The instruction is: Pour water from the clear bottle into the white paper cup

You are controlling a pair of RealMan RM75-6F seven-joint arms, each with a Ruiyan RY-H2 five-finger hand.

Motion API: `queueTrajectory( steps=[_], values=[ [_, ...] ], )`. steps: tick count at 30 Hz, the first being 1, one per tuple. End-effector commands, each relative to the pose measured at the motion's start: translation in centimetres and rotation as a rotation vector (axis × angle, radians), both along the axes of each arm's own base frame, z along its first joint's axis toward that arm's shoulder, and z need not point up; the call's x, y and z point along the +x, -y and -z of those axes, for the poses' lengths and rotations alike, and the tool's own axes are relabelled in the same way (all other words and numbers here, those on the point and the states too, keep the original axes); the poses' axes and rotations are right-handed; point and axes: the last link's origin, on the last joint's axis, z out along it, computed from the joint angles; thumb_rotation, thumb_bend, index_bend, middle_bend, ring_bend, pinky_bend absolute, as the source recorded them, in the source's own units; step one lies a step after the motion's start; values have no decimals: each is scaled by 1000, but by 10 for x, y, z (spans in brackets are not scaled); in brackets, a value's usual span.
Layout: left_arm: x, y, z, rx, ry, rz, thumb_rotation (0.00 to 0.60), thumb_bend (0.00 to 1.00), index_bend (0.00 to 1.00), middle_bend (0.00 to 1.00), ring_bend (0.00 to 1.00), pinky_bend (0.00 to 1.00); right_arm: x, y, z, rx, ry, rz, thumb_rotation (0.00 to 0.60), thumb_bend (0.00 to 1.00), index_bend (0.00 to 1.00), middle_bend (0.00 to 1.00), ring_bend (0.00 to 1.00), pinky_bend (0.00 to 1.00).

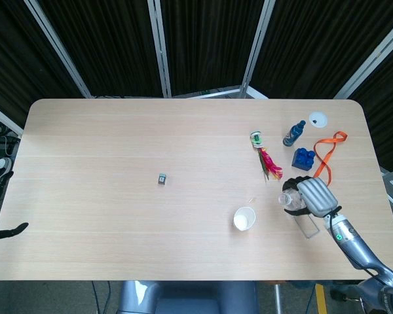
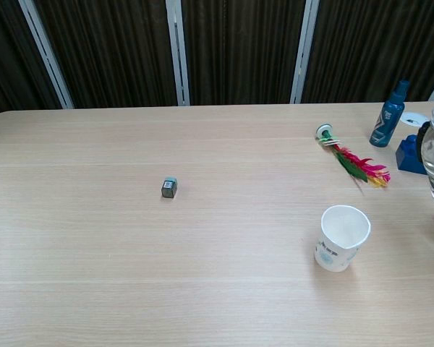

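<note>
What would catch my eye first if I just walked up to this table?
Probably the right hand gripping the clear bottle near the table's right edge, beside the white paper cup standing upright. Next, the bright feathered toy and orange strap farther back on the right.

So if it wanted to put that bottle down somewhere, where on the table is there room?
Plenty: the whole stretch of table left of the white paper cup is bare except one small grey cube. The far right is crowded: feather toy, blue bottle, blue block and orange strap, near the right hand holding the clear bottle.
</note>
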Motion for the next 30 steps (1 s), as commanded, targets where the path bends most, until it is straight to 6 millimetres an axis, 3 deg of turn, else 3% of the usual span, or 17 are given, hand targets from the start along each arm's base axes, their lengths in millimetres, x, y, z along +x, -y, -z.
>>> queueTrajectory(
  steps=[1, 13, 30],
  values=[
    [-1, 1, -1, 1, 0, -1, 600, 0, 0, 0, 0, 0, -2, -11, 3, -22, -90, -52, 600, 464, 503, 573, 526, 528],
    [-1, 2, -1, 2, -1, -6, 600, 0, 0, 0, 0, 0, 7, -7, 14, -43, -223, -44, 600, 486, 503, 580, 533, 537],
    [-3, 2, -1, -1, -8, -14, 600, 0, 0, 0, 0, 0, 47, 6, 36, -60, -405, -76, 600, 491, 505, 582, 536, 545]
  ],
)
